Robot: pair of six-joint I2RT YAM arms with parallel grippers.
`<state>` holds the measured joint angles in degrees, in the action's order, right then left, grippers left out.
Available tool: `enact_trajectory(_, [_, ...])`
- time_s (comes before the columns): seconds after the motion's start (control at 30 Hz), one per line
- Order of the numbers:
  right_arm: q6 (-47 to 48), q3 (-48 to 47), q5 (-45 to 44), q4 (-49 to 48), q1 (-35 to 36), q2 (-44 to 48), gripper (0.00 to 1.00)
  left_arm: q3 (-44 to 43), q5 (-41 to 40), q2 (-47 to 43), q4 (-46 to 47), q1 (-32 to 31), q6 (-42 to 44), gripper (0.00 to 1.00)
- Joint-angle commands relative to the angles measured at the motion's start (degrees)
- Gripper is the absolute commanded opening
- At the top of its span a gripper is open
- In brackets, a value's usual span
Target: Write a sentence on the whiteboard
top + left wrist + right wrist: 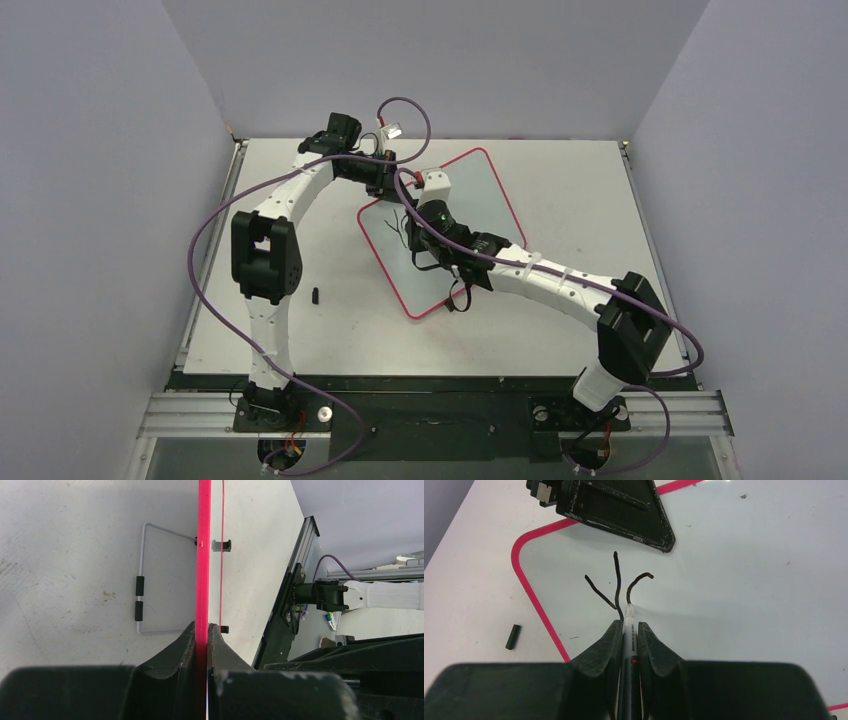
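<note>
The whiteboard lies skewed at the middle of the table, one corner toward 12 o'clock in the top view; the left gripper is clamped on its red rim at the 10 o'clock edge, jaws tight on both faces of the board, just beside a small black clip. The right gripper is closed around a black-and-white marker, whose tip touches the board near its left corner; three thin black strokes fan out from the tip toward 12 o'clock in the right wrist view, so the sentence seems barely begun, probably at its second letter, after a Y. The marker cap lies on the table off the board, at about 8 o'clock of the tip.

To do this step well, I judge: press lightly and evenly, since the lines look wobbly; lift cleanly between strokes so no stray tails join the letters; let the left clamp hold firm, as any slip of the board bends a line; carry the writing away from the clamped corner into the wide bare white area, and watch that the right wrist does not drag over wet ink.
</note>
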<state>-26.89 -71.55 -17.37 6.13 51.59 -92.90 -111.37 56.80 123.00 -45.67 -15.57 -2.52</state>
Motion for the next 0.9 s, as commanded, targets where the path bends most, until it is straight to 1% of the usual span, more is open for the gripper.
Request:
enact_trajectory(0.0, [-0.88,2.46,-1.73,1.25,0.13,1.5,0.0,-2.76,-4.38,-2.36,-0.32,-1.48,2.88,0.0])
enact_trajectory(0.23, [-0.68,2.49,-2.98,1.82,-1.32,1.8,0.0,-2.54,-3.69,-2.67,-0.38,-1.53,3.37,0.0])
enact_trajectory(0.57, [1.19,-4.24,-3.2,4.12,-3.28,-1.03,0.0,-2.23,-3.97,-3.03,-0.9,-1.54,3.94,0.0])
enact_trajectory(0.87, [1.6,-8.18,-0.79,4.11,-2.77,-3.07,0.0,-2.2,-3.93,-3.15,-0.94,-1.58,4.09,0.0])
